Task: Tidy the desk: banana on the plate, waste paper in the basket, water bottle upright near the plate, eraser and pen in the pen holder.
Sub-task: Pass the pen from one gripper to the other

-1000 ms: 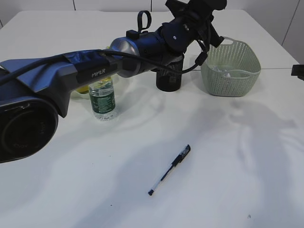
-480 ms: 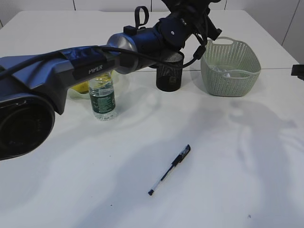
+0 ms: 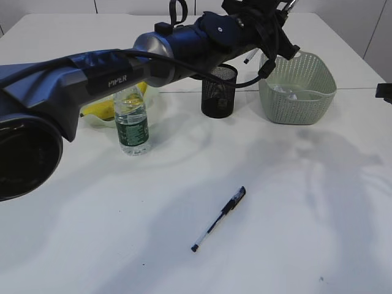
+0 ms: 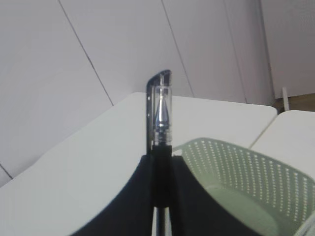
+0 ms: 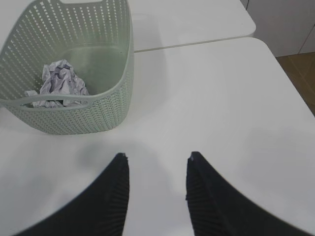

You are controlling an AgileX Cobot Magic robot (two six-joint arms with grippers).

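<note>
Your left gripper (image 4: 161,196) has its jaws pinched tight on a pen (image 4: 161,115), and that pen stands straight up out of the fingers in the wrist view, clear barrel and metal tip at the top. From the outside camera your left arm reaches across the desk (image 3: 318,202), gripper (image 3: 278,15) up high above the gap between the pen holder (image 3: 218,92) and the basket (image 3: 297,89); the pen's exact lean there is hard to read. Your right gripper (image 5: 156,169) has its jaws apart with nothing between them, hovering over bare desk just beside the basket, where a crumpled paper ball (image 5: 59,83) lies inside. A 2nd pen (image 3: 218,219) lies flat mid-desk, its long axis diagonal, dark cap end toward the far right, tip toward the near left. The water bottle (image 3: 132,122) stands upright next to the plate (image 3: 92,117), and the banana (image 3: 101,109) rests in that plate.
</note>
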